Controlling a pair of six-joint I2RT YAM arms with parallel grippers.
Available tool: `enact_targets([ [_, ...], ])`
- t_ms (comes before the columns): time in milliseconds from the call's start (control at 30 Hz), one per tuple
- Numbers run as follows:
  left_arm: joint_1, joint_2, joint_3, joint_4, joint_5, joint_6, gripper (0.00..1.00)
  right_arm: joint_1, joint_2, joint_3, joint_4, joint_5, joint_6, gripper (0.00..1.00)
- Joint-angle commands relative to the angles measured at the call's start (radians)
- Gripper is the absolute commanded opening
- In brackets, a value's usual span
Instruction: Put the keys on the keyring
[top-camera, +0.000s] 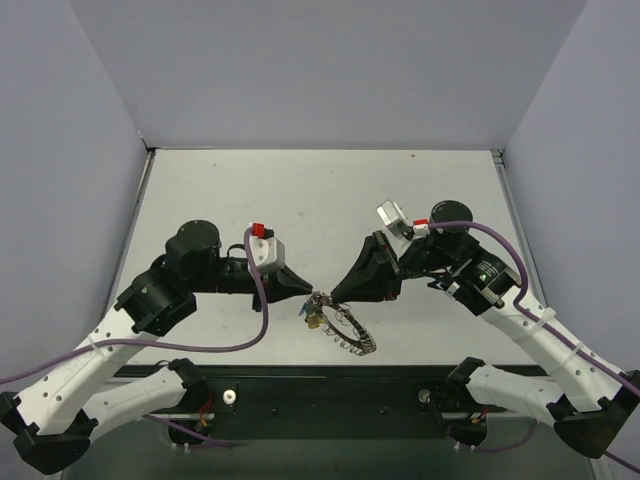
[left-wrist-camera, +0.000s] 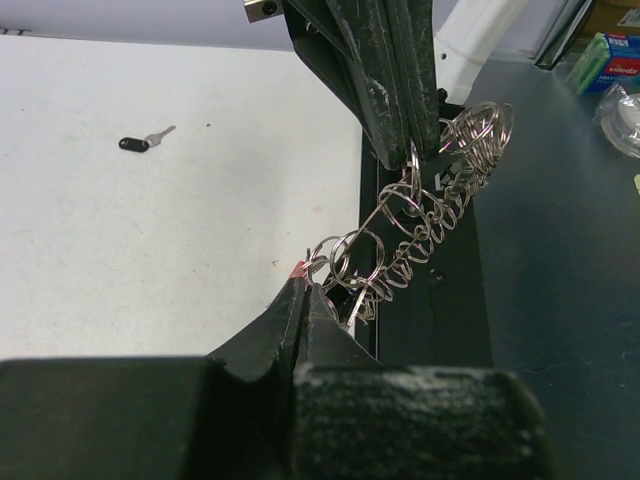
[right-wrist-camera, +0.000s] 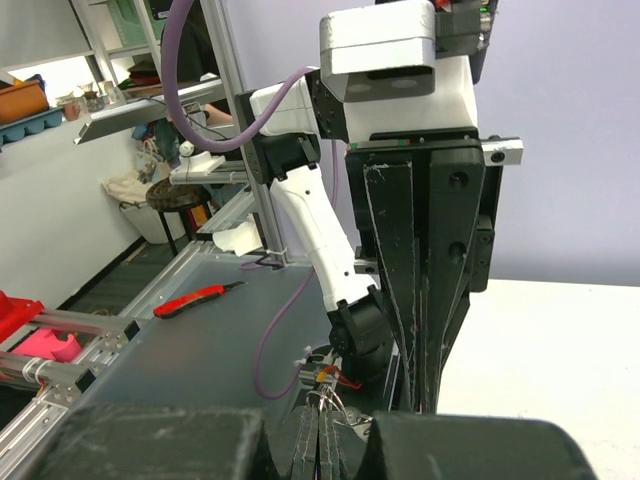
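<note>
The keyring (top-camera: 350, 335) is silvery and strung with many small wire loops. It hangs between my two grippers near the table's front edge. My left gripper (top-camera: 312, 296) is shut, with a red key head (left-wrist-camera: 298, 270) pinched at its tips (left-wrist-camera: 303, 288), right against the ring's loops (left-wrist-camera: 420, 220). My right gripper (top-camera: 331, 297) faces it from the right and is shut on the ring's upper part (left-wrist-camera: 413, 160). In the right wrist view the right gripper (right-wrist-camera: 322, 430) clamps wire loops (right-wrist-camera: 325, 398). A yellowish key (top-camera: 313, 320) dangles below. A small black-headed key (left-wrist-camera: 140, 143) lies loose on the table.
The white table (top-camera: 300, 200) ends at a dark front rail (top-camera: 330, 385) just below the ring. Grey walls enclose the left, right and back. Off the table, a red box cutter (right-wrist-camera: 195, 298) lies on a bench and a green box (left-wrist-camera: 610, 60) stands to the side.
</note>
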Motion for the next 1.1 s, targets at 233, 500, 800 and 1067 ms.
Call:
enact_targets([
  [233,-0.005,-0.063,0.007,-0.036,-0.056,0.036,0.00,-0.003,-0.026,0.005,0.089,-0.028,-0.015,0.00],
  [500,-0.005,-0.086,0.015,-0.100,-0.012,0.105,0.37,-0.003,-0.018,0.014,0.086,-0.068,-0.012,0.00],
  [800,-0.005,-0.052,0.021,-0.097,0.019,0.128,0.52,-0.001,-0.012,0.025,0.080,-0.094,-0.012,0.00],
  [1067,-0.005,-0.012,0.046,-0.080,0.050,0.138,0.52,-0.001,-0.012,0.023,0.077,-0.094,-0.010,0.00],
])
